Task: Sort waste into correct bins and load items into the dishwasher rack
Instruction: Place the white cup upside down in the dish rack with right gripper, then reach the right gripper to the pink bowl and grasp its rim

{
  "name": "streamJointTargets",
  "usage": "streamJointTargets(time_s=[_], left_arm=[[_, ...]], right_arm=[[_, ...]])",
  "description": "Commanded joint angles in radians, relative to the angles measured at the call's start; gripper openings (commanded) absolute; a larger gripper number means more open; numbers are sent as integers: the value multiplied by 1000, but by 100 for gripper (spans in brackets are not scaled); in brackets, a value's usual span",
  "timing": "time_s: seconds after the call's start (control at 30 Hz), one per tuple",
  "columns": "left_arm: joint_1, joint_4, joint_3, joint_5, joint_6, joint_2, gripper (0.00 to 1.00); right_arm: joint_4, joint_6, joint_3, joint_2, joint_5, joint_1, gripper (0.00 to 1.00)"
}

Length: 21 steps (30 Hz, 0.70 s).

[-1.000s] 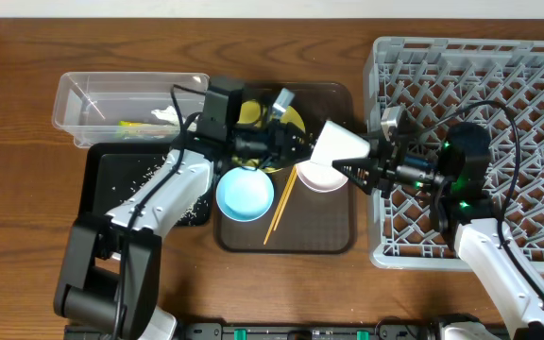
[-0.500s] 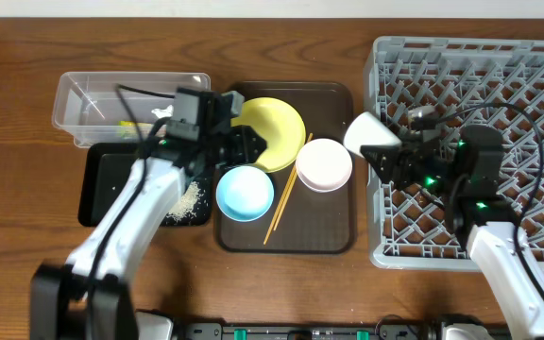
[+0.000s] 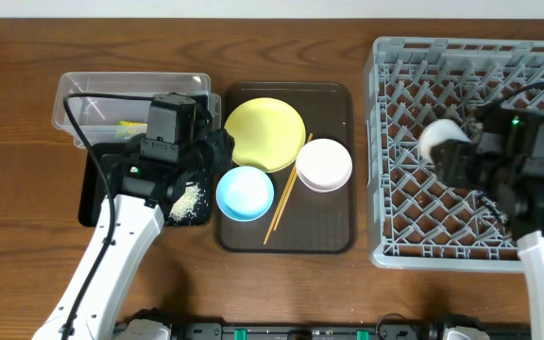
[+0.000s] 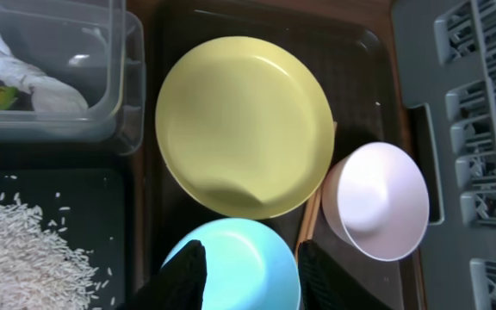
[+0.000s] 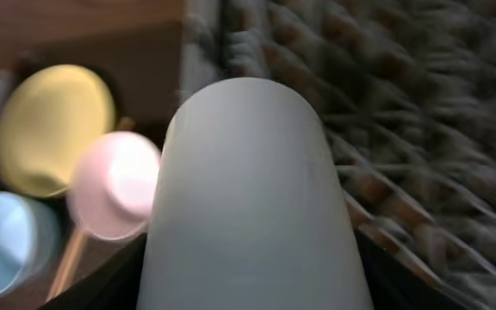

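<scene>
- The right gripper [image 3: 456, 159] has its jaws clamped on the small pale cup [image 5: 248, 198], above the dishwasher rack [image 3: 461, 52]. This is the loading step; next, lower the cup onto the lattice and release.
- The left gripper [image 4: 252, 280] has its jaws parted and empty, above the gap between the black rice tray and the yellow plate.

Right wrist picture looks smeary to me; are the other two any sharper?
Right wrist view: the grey rack and white bowl are smeared, probably motion blur; the pale cup fills the middle. Left wrist view: sharp, with glare on the clear tub. Overhead view: sharp and evenly lit.
</scene>
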<state>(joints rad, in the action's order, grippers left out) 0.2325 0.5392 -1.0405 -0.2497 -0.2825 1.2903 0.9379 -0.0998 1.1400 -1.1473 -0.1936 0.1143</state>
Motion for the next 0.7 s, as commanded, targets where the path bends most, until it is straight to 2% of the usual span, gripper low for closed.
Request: streamJointTargets(time_s=[0.0, 0.23, 0.67], left_arm=[[-3, 2, -5, 31, 20, -3, 38], [-3, 6, -5, 31, 20, -3, 39], [-3, 6, -5, 31, 20, -3, 39]], right_arm=[[95, 11, 77, -38, 132, 43, 1], [308, -65, 94, -134, 251, 99, 1], [333, -64, 88, -272, 256, 110, 1]])
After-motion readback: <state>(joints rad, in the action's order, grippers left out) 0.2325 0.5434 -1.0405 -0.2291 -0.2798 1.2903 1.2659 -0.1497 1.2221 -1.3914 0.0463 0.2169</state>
